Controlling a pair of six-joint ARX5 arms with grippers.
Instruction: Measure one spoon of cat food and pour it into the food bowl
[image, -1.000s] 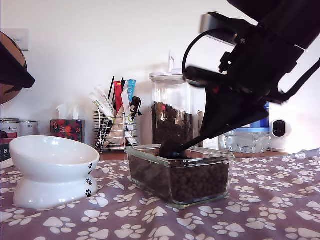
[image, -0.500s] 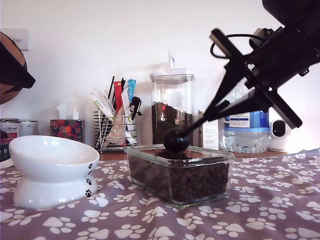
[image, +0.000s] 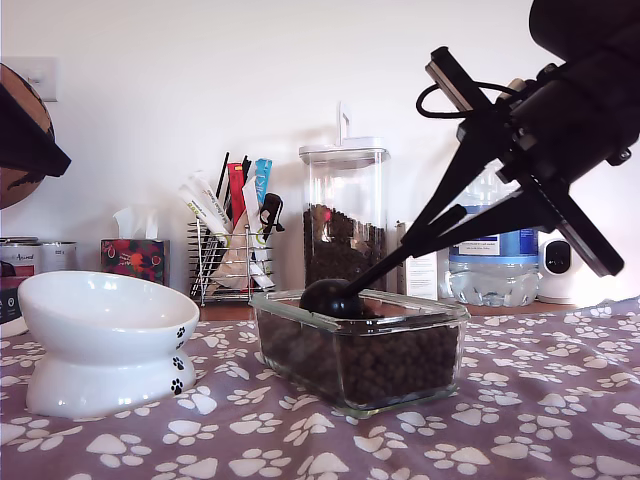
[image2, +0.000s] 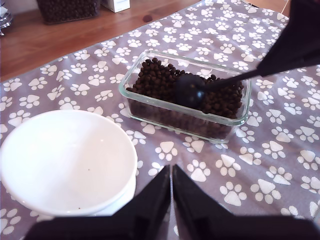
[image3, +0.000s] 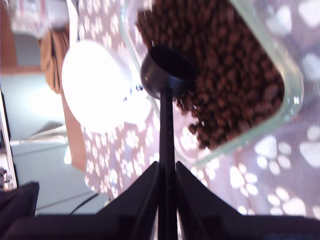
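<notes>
Food bowl (image: 105, 340): white, nearest on the exterior view's left, standing on the paw-print cloth (image: 520, 430) over the counter; inside looks bare.
Glass dish (image: 360, 350): beside the bowl, filled with cat food (image2: 160, 80).
Spoon (image: 333, 298): cup down at the kibble surface, handle slanting up.
My second gripper (image3: 166, 220): clamped on the spoon handle.
My first gripper (image2: 171, 187): fingers almost together, holding nothing, above the cloth by the bowl.
Behind: tall jar (image: 343, 215), wire rack of sticks (image: 232, 240), tissue box (image: 135, 255), water bottle (image: 495, 265).
</notes>
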